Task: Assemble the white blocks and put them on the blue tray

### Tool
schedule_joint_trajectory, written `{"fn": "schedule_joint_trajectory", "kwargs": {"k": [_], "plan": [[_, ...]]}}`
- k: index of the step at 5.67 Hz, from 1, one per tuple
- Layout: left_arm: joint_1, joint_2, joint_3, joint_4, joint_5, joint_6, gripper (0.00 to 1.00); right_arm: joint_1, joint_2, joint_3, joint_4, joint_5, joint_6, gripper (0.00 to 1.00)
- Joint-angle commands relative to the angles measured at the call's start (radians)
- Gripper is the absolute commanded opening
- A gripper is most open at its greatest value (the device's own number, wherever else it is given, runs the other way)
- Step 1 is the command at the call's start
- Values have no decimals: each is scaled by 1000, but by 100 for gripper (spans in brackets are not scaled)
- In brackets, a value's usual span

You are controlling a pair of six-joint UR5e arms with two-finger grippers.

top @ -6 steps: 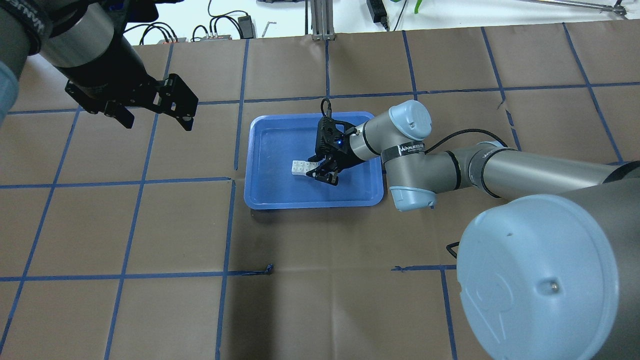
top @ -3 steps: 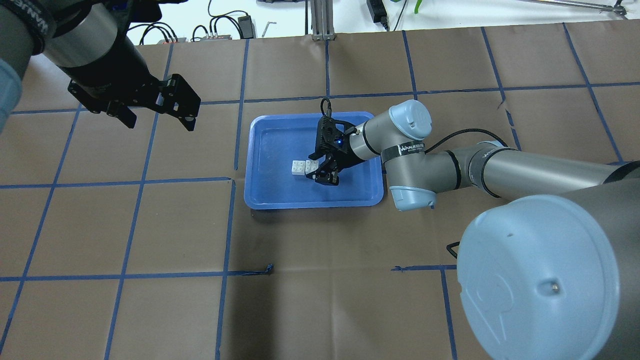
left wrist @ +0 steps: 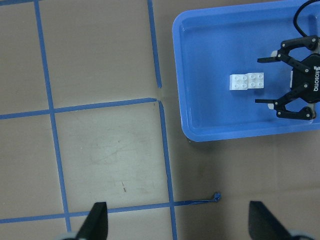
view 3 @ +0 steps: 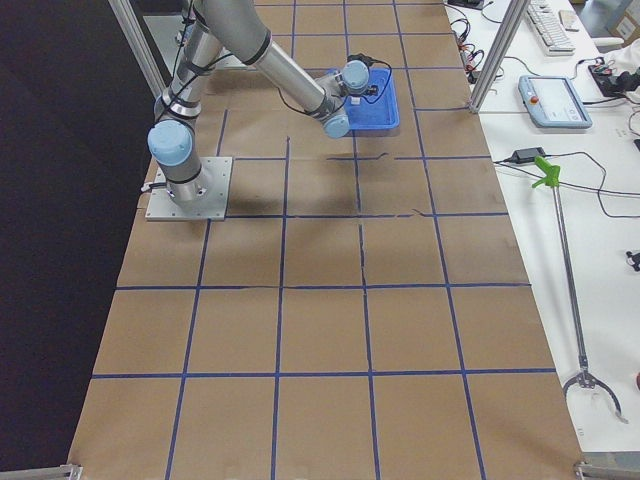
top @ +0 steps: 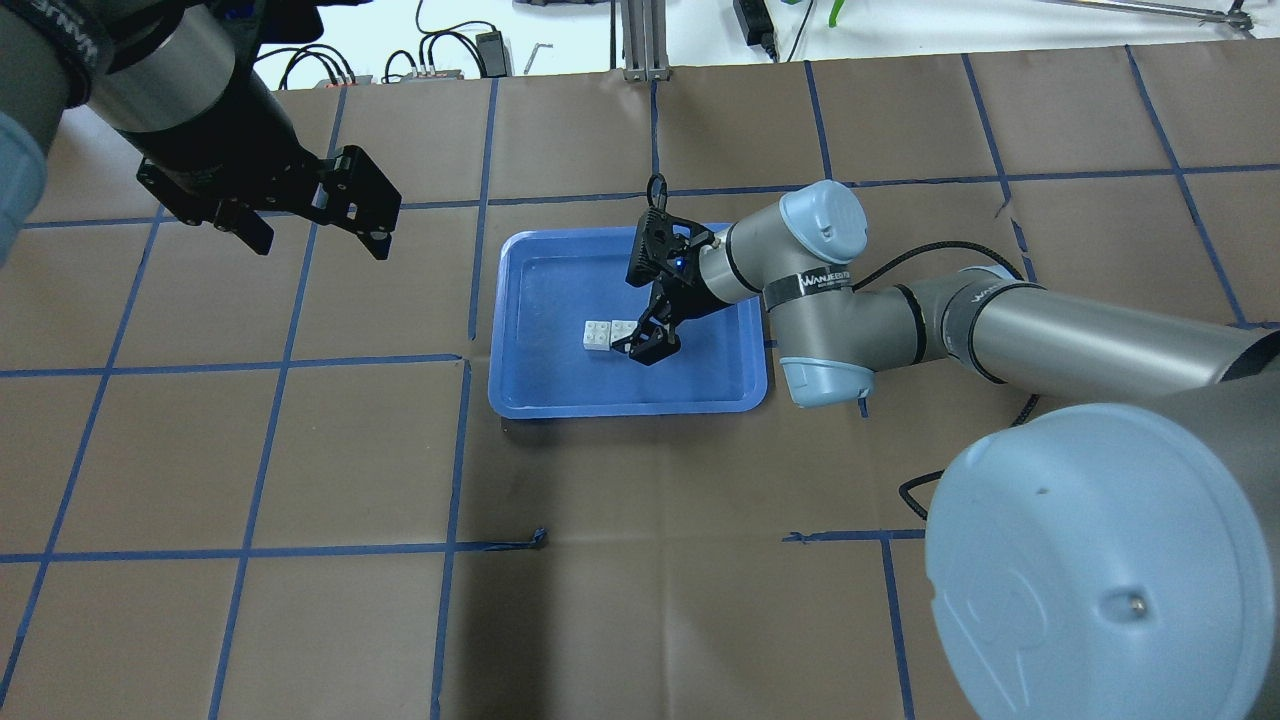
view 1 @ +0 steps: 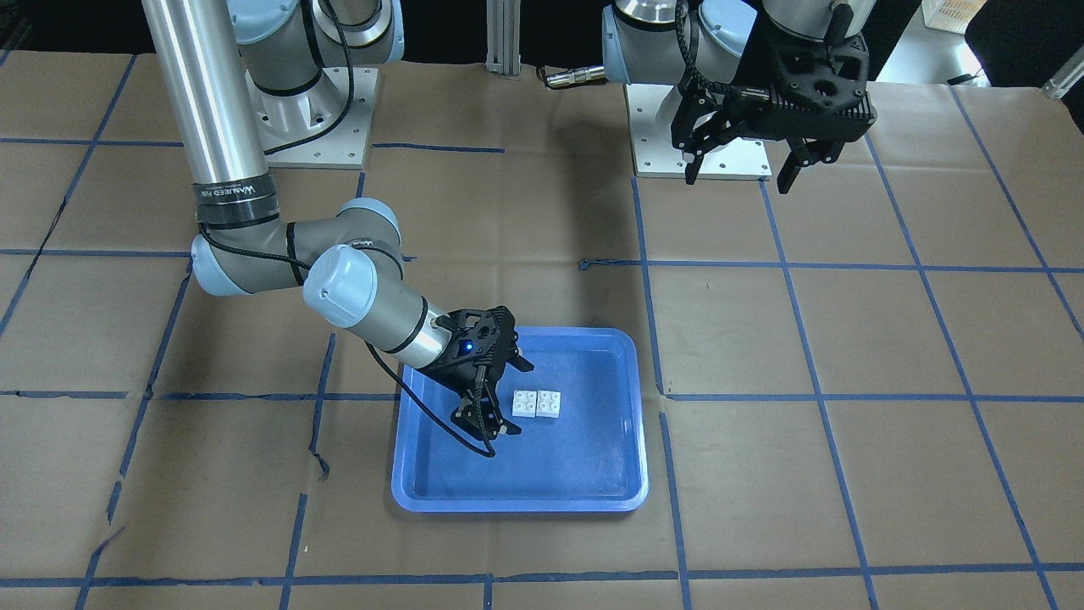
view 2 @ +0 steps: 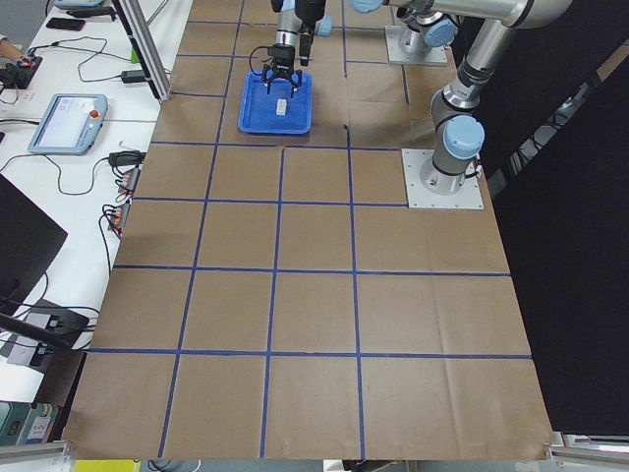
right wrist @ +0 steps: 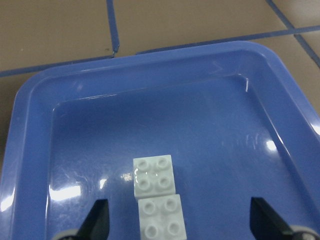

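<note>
The two white blocks lie flat, side by side and touching, near the middle of the blue tray. They also show in the front view, the left wrist view and the right wrist view. My right gripper is open and empty just beside the blocks, low over the tray; its fingers stand apart on both sides. My left gripper is open and empty, high above the table, well to the tray's left.
The table is covered in brown paper with a blue tape grid. The two arm bases stand at the robot's side. Cables and boxes lie beyond the far table edge.
The blocks went from tilted in the right gripper's fingers to lying flat on the tray. The right gripper has let go and drawn back a little. The left gripper barely moved.
</note>
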Motion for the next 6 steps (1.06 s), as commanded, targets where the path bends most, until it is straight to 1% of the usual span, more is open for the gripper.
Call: {"fn": "schedule_joint_trajectory", "kwargs": {"k": [1,2,3,4,5,6], "plan": [[-9,14,-2,-19,3,0,99,-16,-113,-74,331,-82,58,100],[-10,22,-11,-23,3,0,99,-41,-178,-107,525,-184,99,100],[-3,19,-8,-22,3,0,99,-71,-230,-113,603,-308,212,100],[-3,17,-5,-22,3,0,99,-102,-272,-108,635,-401,300,100],[2,17,-7,-22,3,0,99,-133,-331,-122,816,-411,342,100],[2,20,-10,-23,3,0,99,-186,-403,-159,964,-478,512,100]]}}
